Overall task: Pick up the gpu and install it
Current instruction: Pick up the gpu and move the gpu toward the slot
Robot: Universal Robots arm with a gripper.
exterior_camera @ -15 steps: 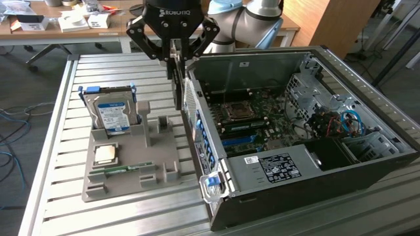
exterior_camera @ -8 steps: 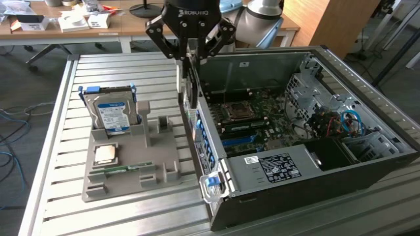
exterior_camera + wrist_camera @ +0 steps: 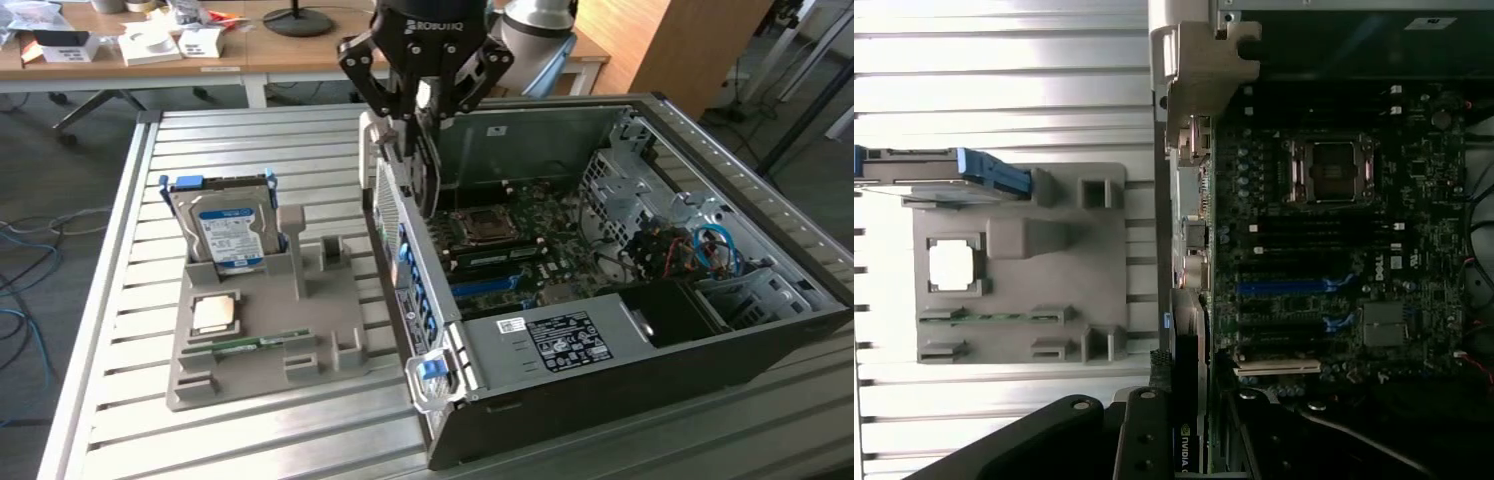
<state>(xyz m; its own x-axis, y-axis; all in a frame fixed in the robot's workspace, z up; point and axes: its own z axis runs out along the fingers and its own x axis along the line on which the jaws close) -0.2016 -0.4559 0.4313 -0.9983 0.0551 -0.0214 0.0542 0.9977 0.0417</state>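
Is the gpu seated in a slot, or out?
Out: the gpu hangs edge-down in the gripper over the case; the blue slot lies bare.

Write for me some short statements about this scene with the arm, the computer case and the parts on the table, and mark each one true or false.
1. The gripper is shut on the gpu, which hangs edge-down. True.
2. The hard drive lies flat inside the computer case. False: it stands upright in the grey holder on the table.
3. The computer case is open and the motherboard can be seen. True.
4. The memory stick is plugged into the motherboard. False: it lies in the grey holder, near the processor chip.
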